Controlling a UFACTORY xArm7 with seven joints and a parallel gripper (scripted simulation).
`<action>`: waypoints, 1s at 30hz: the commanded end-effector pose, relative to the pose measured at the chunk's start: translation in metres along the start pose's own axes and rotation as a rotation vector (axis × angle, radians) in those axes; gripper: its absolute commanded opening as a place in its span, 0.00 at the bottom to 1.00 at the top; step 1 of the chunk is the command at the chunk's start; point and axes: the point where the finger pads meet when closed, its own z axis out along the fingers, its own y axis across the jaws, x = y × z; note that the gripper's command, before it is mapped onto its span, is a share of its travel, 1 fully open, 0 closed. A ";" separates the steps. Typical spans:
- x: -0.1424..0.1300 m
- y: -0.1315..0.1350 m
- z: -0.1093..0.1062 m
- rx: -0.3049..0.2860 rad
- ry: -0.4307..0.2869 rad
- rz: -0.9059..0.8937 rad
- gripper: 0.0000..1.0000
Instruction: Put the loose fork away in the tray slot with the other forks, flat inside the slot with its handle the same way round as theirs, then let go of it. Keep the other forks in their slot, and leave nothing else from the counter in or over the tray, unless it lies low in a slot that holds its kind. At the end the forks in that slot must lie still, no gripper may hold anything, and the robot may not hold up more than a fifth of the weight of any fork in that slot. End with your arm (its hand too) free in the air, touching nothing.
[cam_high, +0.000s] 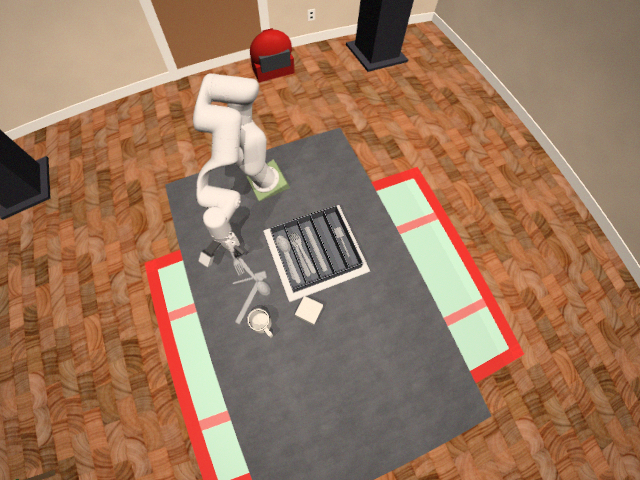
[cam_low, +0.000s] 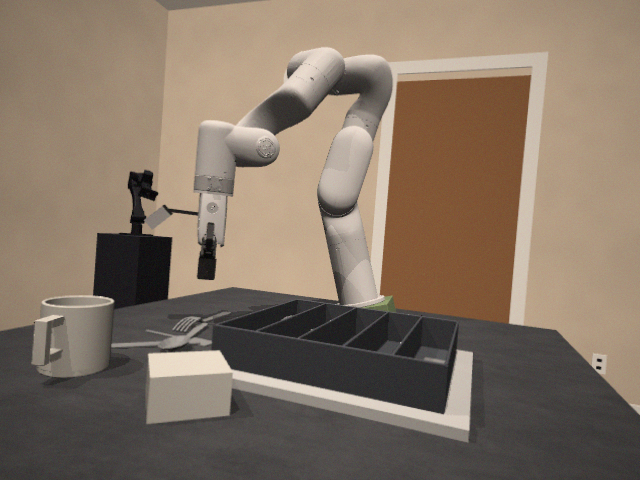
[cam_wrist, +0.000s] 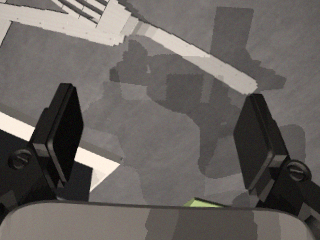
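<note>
Matt pale-grey fork (cam_wrist: 107, 19), matt dark tray (cam_low: 330, 364), grainy grey tabletop (cam_high: 330, 361), glossy wood-look parquet floor (cam_high: 77, 335).

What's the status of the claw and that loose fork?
Claw open, empty, above counter. Loose grey metal fork flat on counter, ungrasped. Grey spoon and knife beside its tines.

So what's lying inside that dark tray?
Seen from above, the tray holds a spoon, forks, a knife-like piece and another fork-like piece. One slot looks empty. From the side, its walls hide nearly everything.
</note>
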 end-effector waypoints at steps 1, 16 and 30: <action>0.001 -0.003 0.005 0.018 0.006 -0.279 1.00; 0.001 -0.004 0.006 0.043 0.014 -0.966 0.27; 0.001 -0.004 0.006 0.064 0.014 -1.073 0.27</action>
